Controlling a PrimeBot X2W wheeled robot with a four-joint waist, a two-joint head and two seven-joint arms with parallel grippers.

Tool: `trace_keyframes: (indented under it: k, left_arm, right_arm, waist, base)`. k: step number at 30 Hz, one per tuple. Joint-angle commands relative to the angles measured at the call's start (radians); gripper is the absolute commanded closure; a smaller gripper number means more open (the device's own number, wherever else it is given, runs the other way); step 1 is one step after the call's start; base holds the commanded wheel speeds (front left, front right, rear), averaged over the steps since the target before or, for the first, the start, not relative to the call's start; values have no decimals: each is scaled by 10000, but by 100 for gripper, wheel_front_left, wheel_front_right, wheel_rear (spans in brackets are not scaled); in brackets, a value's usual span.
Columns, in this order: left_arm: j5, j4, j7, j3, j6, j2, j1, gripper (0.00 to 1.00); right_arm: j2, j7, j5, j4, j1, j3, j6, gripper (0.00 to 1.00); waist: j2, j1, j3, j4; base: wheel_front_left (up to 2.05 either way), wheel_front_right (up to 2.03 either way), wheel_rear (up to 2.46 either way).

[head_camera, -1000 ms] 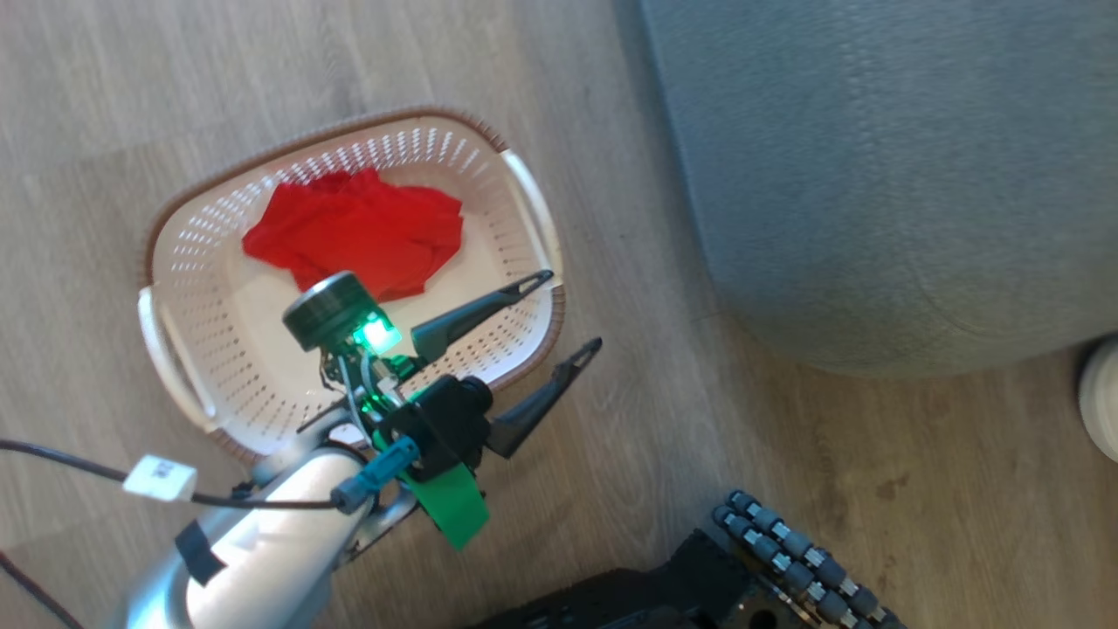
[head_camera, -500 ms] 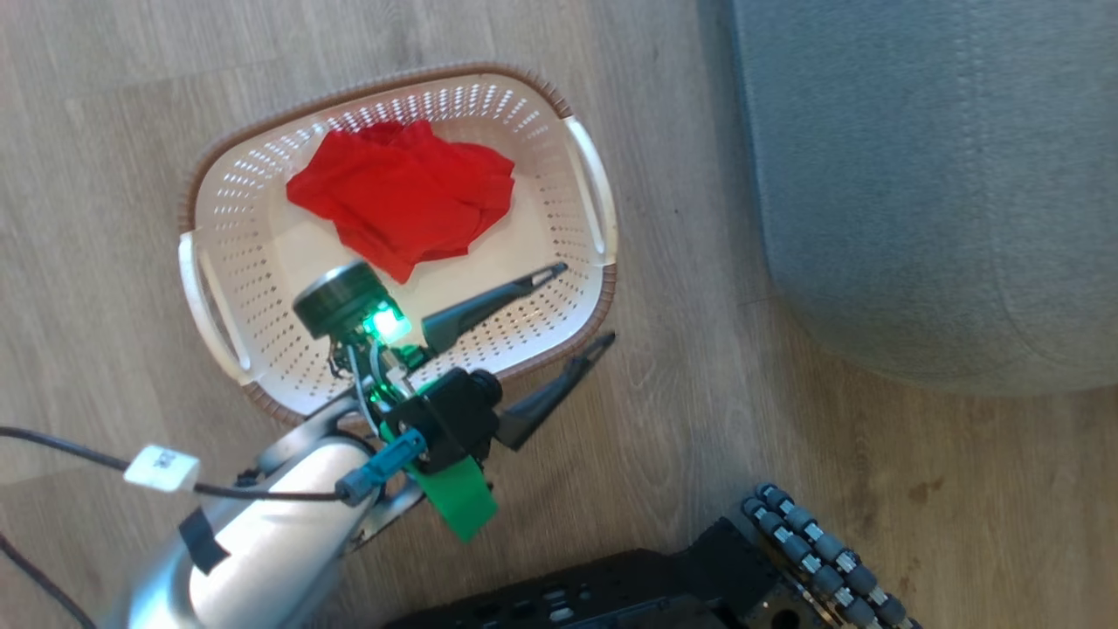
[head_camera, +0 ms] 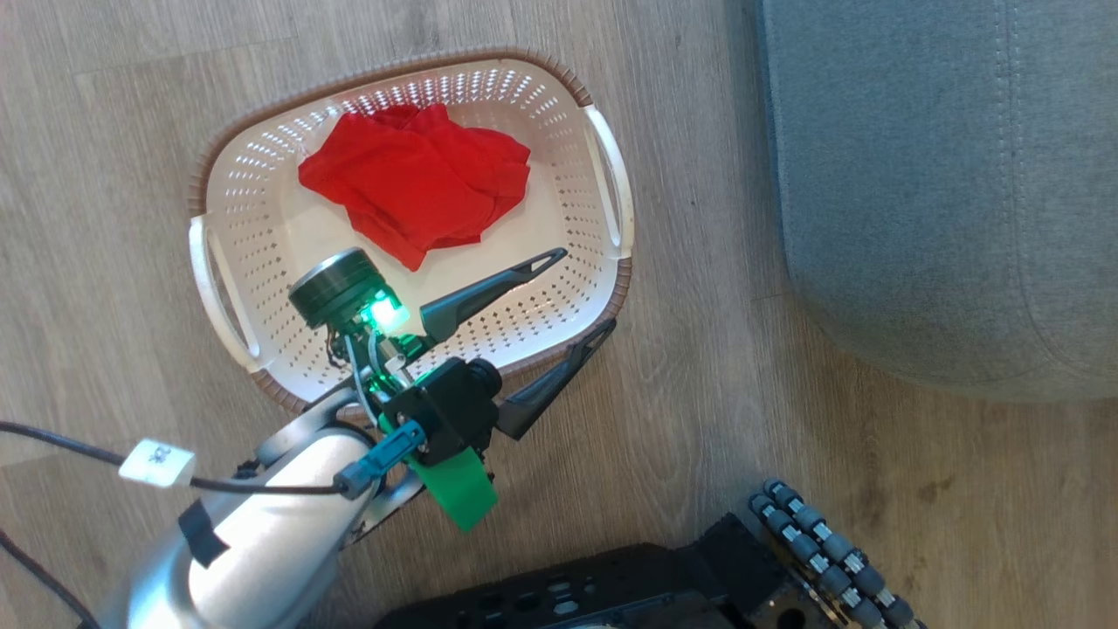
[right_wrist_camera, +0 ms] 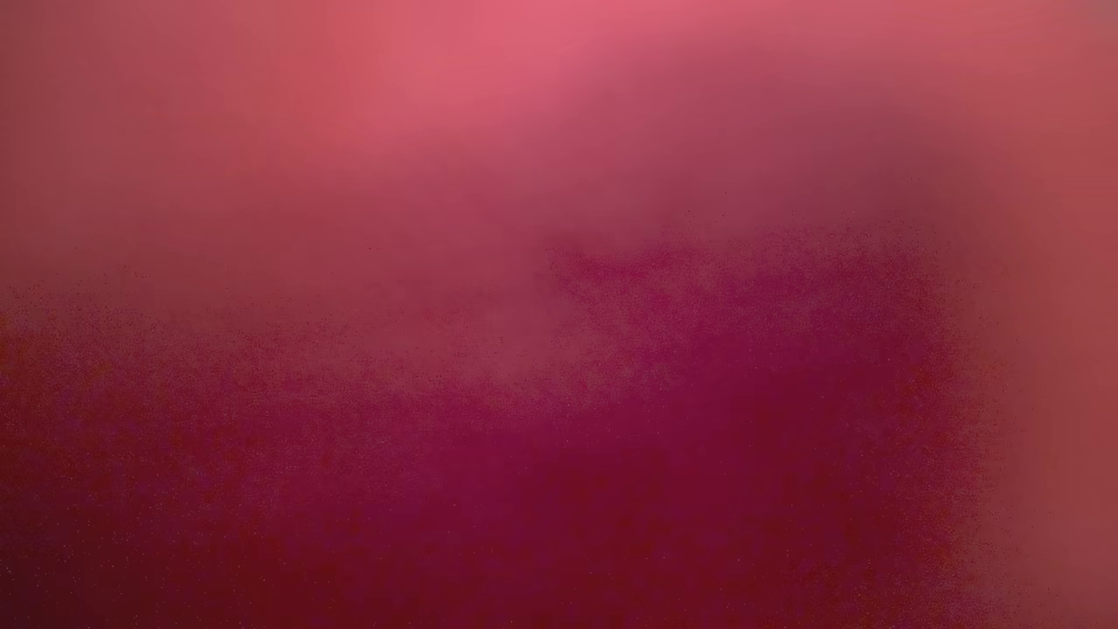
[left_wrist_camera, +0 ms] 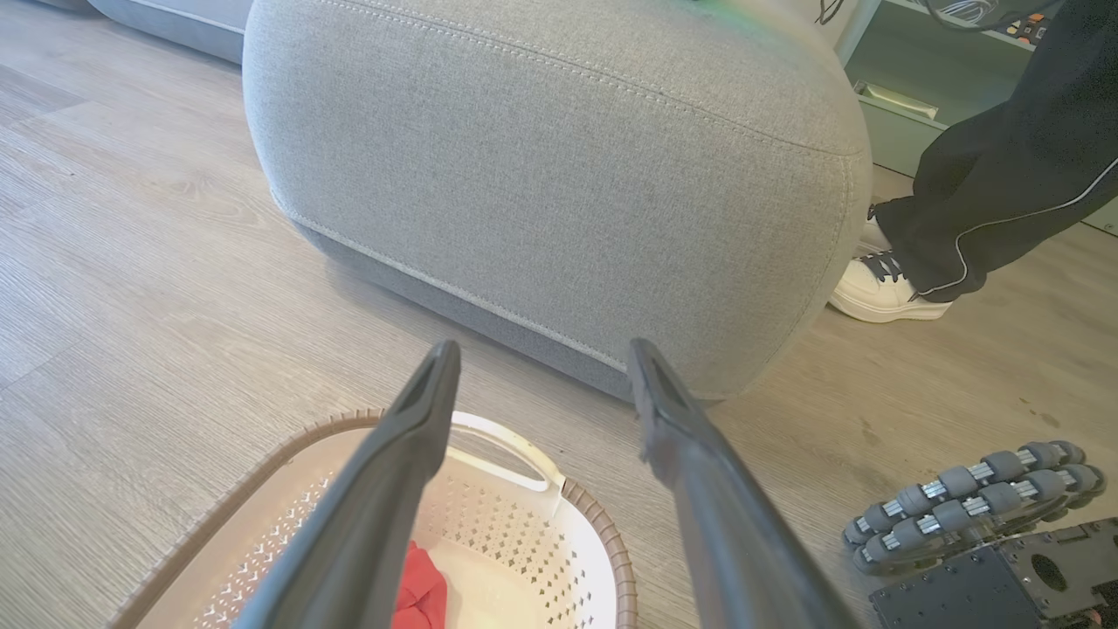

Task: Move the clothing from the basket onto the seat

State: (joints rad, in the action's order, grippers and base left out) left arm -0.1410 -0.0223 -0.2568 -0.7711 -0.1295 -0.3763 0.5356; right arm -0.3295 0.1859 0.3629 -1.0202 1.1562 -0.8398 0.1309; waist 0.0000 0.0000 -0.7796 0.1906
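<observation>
One plain red garment (head_camera: 419, 188) lay crumpled in the cream basket (head_camera: 262, 218), bunched toward the far wall, with the near half of the bottom bare. The basket stood on the wood floor (head_camera: 699, 419), a brown rim (head_camera: 393, 63) running all round it and a white handle (head_camera: 611, 188) on the side facing the grey seat (head_camera: 943, 175). A strip of open floor ran between that handle and the seat's rounded edge, so basket and seat were near but apart. The left gripper (head_camera: 584, 290) hung over the basket's near right corner with its jaws spread wide and nothing between them. One of its dark fingers (head_camera: 489, 293) reached in over the perforated wall, and the other had its tip above the rim. In the left wrist view the two fingers framed the seat's curved lower seam, with the rim and handle just below them and a scrap of red showing inside. Past the seat's far corner a person's dark trouser leg (left_wrist_camera: 1004, 175) and white shoe (left_wrist_camera: 878, 293) stood on the floor, just beside the cushion. The robot's black base (head_camera: 611, 594) and its row of grey rollers (head_camera: 830, 550) sat near the seat's front, with bare floor between. The right gripper's jaws were closed down; soft, unfocused red lay against its wrist camera, and whether they pinched anything could not be told.
</observation>
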Motion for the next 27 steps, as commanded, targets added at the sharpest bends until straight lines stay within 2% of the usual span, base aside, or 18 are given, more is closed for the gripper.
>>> trace_keyframes:
  k: [1, 2, 3, 4, 5, 12, 17, 23, 27]
  left_arm:
    - [-42, 252, -49, 314, -12, -20, -34, 0]
    - [-45, 236, -49, 317, -12, -10, -34, 0]
    - [-48, 220, -49, 323, -12, 1, -29, 0]
    - [-48, 207, -49, 329, -12, 22, -21, 0]
    - [-39, 193, -49, 333, -12, 46, -16, 0]
    - [-39, 62, -49, 442, -12, 301, -131, 0]
    - [-104, -73, -49, 634, -12, 593, -351, 0]
    - [-117, -195, -49, 774, -12, 861, -599, 0]
    - [-172, -196, -49, 951, -12, 1121, -900, 0]
  right_arm:
    - [-129, -27, 112, 101, -27, -45, -2, 100]
    - [-123, -24, 135, 56, -8, -103, -2, 100]
    - [-136, -11, 166, 47, 2, -189, -2, 72]
    - [-164, 23, 239, 86, -16, -287, -2, 18]
    - [-160, -63, 248, 47, -28, -465, -2, 0]
    - [-111, 6, 770, 30, -206, -696, -2, 0]
    - [-63, 278, 946, -134, -443, -207, -2, 0]
    - [-135, 397, 603, -539, -755, 166, -2, 0]
    - [-255, 512, 180, -859, -910, 766, -2, 0]
  waist:
    - [0, 0, 40, 15]
    - [0, 0, 66, 22]
    - [0, 0, 98, 29]
    - [0, 0, 137, 30]
    - [0, 0, 194, 30]
    - [0, 0, 724, 41]
    - [0, 0, 1354, 92]
    - [0, 0, 2154, 141]
    - [0, 0, 2814, 179]
  base:
    - [0, 0, 0]
    - [0, 0, 0]
    - [0, 0, 0]
    - [0, 0, 0]
    - [0, 0, 0]
    - [0, 0, 0]
    - [0, 0, 0]
    - [0, 0, 0]
    - [0, 0, 0]
